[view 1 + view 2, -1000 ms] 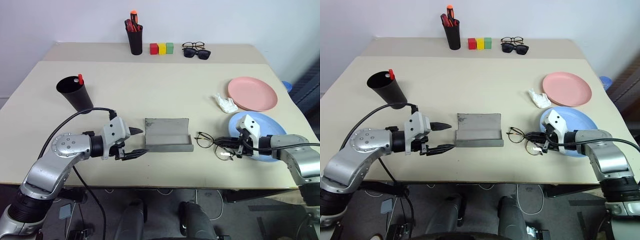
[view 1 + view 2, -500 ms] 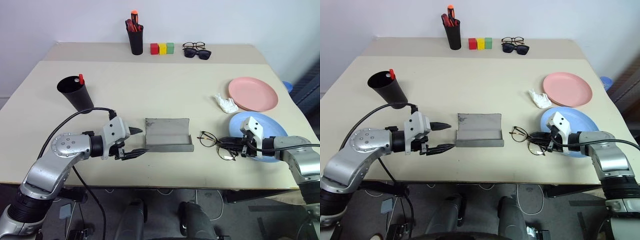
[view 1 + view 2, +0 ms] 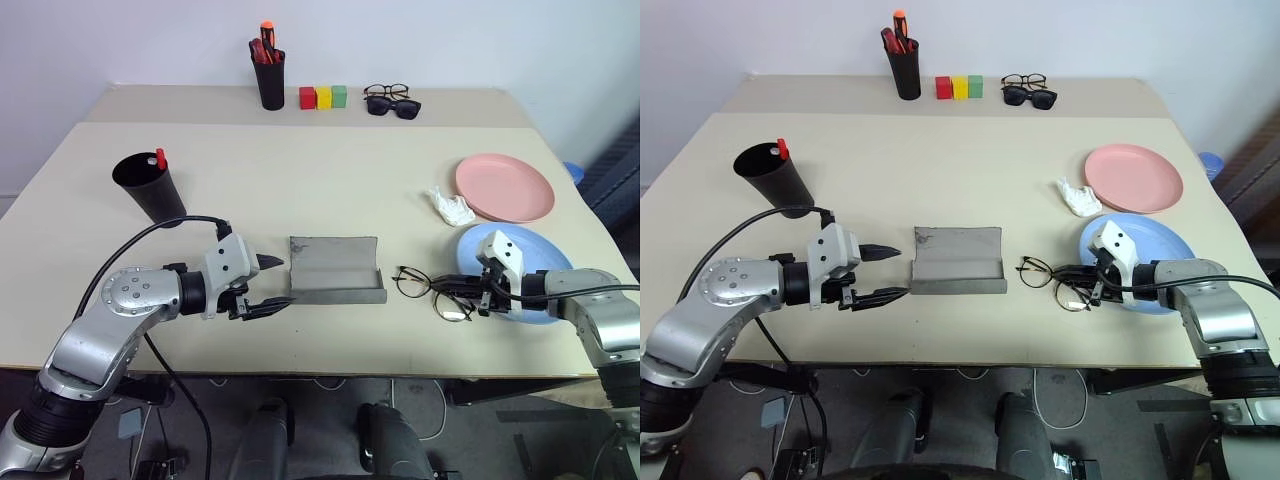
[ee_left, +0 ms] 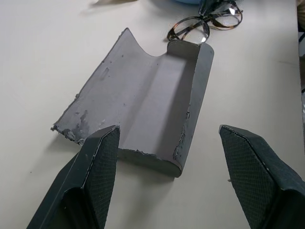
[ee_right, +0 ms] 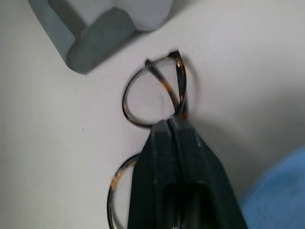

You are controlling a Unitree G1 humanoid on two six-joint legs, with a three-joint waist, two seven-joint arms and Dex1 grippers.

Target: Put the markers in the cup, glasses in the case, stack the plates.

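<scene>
Two things matter for us here: lift the glasses [image 3: 432,291] clear of the table [image 3: 330,190] by the bridge our right gripper [image 5: 172,125] is pinched shut on, then lower them lens-down into the open case [image 3: 336,270] just beside them. Our right arm reaches low over the blue plate [image 3: 540,250], pointing left; the left gripper [image 3: 275,284] hangs spread wide and empty at the case's other end

At the desk's [image 3: 300,170] far edge you see a pen pot [image 3: 270,80], three coloured blocks [image 3: 323,97], sunglasses [image 3: 393,106] and spectacles [image 3: 387,91]; crumpled white paper [image 3: 451,207] nearer.

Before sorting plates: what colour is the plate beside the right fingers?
Light blue plate; left eye view.
</scene>
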